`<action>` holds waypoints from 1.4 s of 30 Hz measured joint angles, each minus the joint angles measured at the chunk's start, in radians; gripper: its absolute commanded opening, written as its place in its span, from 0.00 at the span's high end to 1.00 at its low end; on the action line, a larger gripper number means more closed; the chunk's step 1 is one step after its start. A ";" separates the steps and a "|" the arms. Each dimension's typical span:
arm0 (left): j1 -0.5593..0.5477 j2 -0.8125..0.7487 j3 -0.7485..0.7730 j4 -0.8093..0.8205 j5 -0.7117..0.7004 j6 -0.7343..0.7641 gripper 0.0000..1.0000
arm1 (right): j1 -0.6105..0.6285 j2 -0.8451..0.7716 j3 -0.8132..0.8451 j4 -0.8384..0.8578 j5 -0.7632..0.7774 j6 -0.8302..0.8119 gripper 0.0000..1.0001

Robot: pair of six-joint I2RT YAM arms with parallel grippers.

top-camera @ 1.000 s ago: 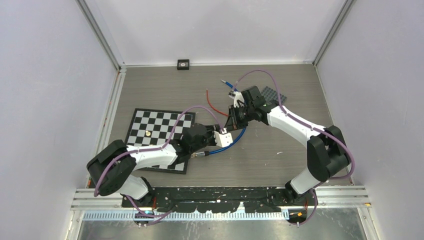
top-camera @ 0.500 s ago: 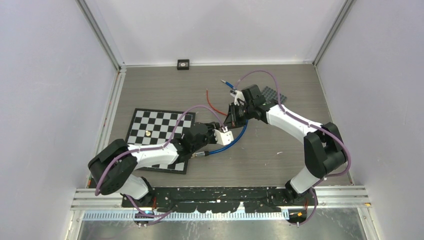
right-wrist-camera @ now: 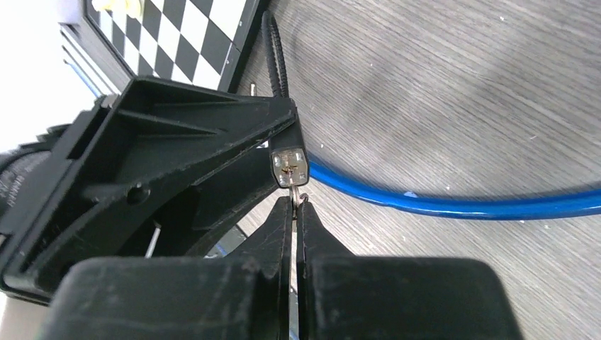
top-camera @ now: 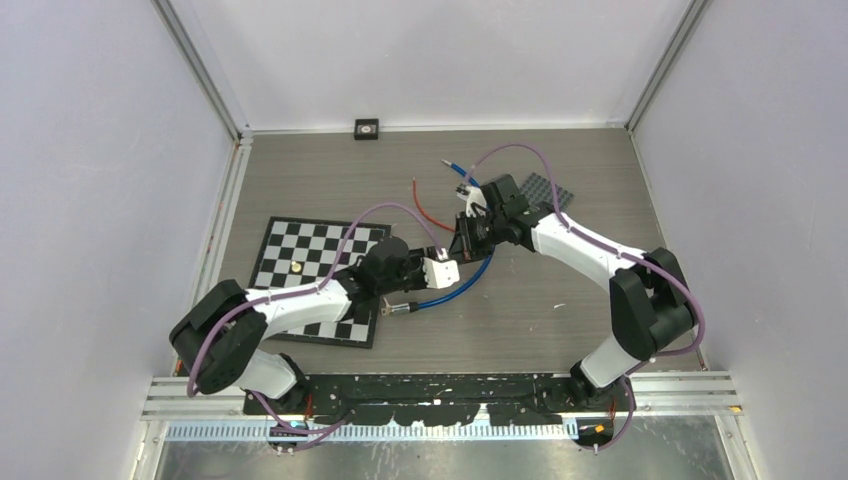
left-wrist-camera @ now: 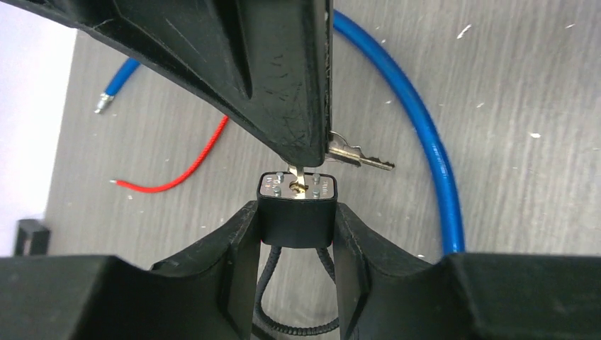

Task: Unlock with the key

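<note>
A black padlock [left-wrist-camera: 296,221] with a ribbed cable shackle [left-wrist-camera: 264,297] sits clamped between my left gripper's [left-wrist-camera: 296,211] fingers, its silver keyhole face [right-wrist-camera: 289,165] turned toward the right gripper. My right gripper [right-wrist-camera: 294,212] is shut on a key [right-wrist-camera: 293,196], whose blade sits in the keyhole. A second key [left-wrist-camera: 359,156] on the same ring hangs off to the side. In the top view the two grippers meet tip to tip at mid-table, left gripper [top-camera: 441,270] and right gripper [top-camera: 463,243].
A blue cable [top-camera: 472,279] curves on the table under the grippers, and a red cord [top-camera: 424,209] lies behind them. A chessboard [top-camera: 305,250] with a small gold piece [top-camera: 297,267] lies to the left. A grey plate [top-camera: 549,189] and a black box [top-camera: 367,128] lie at the back.
Both grippers have shifted slightly left together, the left wrist drawing the padlock a little back. Both grips are unchanged.
</note>
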 measured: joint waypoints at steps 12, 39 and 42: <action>0.033 -0.020 0.032 -0.086 0.094 -0.108 1.00 | 0.031 -0.037 -0.008 -0.010 0.039 -0.068 1.00; -0.013 0.001 -0.023 0.051 -0.069 0.002 1.00 | 0.002 0.073 0.033 0.025 -0.039 0.032 0.99; -0.013 -0.005 -0.023 0.026 -0.044 -0.001 1.00 | 0.014 0.073 0.035 0.005 -0.029 -0.005 1.00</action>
